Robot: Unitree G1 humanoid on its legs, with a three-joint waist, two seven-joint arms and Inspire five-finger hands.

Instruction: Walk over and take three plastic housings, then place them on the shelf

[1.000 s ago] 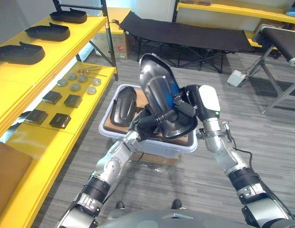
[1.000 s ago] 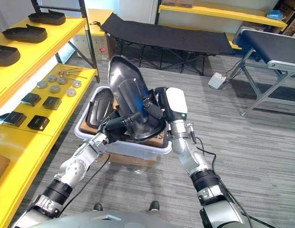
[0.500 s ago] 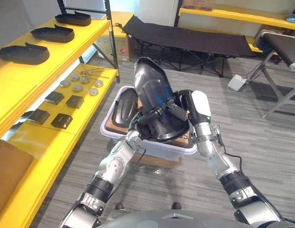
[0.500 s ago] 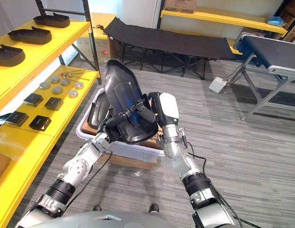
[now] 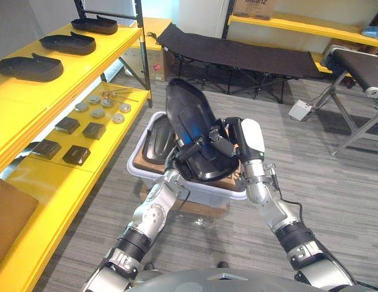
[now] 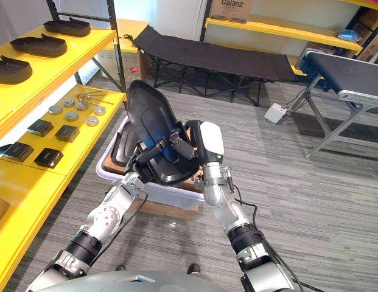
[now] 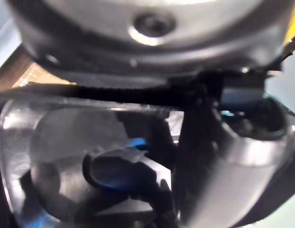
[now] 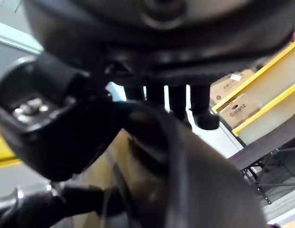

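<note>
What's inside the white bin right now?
One black housing lies at the bin's left side on a brown board. The held housing, left hand and right hand cover the rest.

The raised housing point(image 5: 192, 131) is glossy black with a blue glint. The second housing point(image 5: 158, 139) is black too, in a white tub point(image 5: 192, 187) lined with brown card point(image 5: 140, 159). On the left the shelf point(image 5: 85, 61) is bright yellow. The floor point(image 5: 335, 194) is grey with plank-like streaks. The right hand point(image 5: 249, 139) is dark under a white cover.
</note>
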